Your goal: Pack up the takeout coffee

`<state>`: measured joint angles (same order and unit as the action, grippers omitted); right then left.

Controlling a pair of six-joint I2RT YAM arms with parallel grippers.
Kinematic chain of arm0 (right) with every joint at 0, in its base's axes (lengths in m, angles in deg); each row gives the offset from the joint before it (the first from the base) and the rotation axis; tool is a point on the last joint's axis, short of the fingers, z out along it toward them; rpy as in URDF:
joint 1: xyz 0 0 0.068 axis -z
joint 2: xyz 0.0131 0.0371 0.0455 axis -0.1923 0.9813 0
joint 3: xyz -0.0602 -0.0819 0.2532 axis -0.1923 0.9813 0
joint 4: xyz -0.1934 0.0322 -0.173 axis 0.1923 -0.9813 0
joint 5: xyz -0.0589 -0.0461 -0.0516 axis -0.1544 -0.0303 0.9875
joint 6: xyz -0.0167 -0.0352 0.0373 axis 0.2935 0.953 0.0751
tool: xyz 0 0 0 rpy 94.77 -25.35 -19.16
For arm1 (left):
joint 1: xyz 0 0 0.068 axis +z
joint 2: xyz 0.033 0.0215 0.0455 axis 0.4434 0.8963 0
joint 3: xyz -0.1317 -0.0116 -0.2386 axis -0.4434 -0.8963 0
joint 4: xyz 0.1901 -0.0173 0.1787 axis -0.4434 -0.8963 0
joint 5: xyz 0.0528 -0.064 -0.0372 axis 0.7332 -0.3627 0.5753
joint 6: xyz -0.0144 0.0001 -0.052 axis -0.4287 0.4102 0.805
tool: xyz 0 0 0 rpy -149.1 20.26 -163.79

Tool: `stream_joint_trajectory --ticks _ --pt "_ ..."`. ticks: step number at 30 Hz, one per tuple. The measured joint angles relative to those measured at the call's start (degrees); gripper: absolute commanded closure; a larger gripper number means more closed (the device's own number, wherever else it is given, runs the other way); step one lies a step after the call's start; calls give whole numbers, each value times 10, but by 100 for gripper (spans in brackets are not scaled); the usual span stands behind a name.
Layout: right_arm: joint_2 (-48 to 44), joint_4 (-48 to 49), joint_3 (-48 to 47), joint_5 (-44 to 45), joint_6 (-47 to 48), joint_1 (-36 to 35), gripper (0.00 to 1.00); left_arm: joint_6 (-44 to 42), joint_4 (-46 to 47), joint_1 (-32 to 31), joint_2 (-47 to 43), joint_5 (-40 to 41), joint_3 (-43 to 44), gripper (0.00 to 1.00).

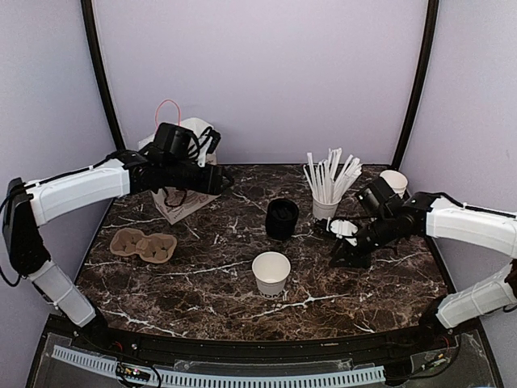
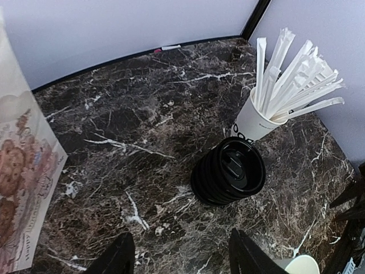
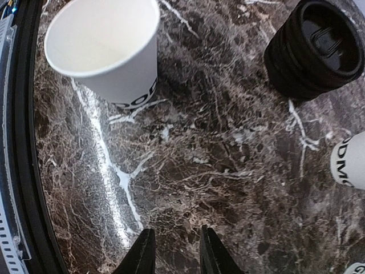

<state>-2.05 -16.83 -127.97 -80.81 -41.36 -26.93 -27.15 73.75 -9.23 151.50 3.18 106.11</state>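
**Your coffee cup [image 1: 271, 273] stands with its top open, between the middle of the table [image 1: 202, 303] and its front edge.**

The coffee cup is round white paper with dark letters near its base, and its inside looks white. Behind it, near the table's middle, sits a stack of lids [image 1: 282, 218], black, shiny and round with ridged sides. Just beside the lids, toward the back right, a stick cup [image 1: 325, 208] of white paper holds a bunch of long white sticks [image 1: 331, 171] that fan out. A pile of cups [image 1: 395, 182] stands at the back right corner. By the left edge lies a tray [image 1: 144, 244], brown and bumpy, with two round hollows. A paper bag [image 2: 23, 188] with cookie pictures stands at the back left. Your left pincer [image 2: 181, 237] hangs by the bag, partly open and holding nothing. Your right pincer [image 3: 178, 234] is low near the right edge, open just a little and holding nothing.
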Motion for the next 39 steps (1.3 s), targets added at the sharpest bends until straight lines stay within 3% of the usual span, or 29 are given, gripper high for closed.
stream_joint_trajectory --ticks 7,22,39 --pt "1 83 61 -1 -14 1 72 32 -57 -57 149 36 108 44" --pt "16 129 71 5 -13 1 71 77 -99 -84 292 64 269 45" --pt "40 129 71 12 -4 1 71 72 -155 -95 359 77 330 53"
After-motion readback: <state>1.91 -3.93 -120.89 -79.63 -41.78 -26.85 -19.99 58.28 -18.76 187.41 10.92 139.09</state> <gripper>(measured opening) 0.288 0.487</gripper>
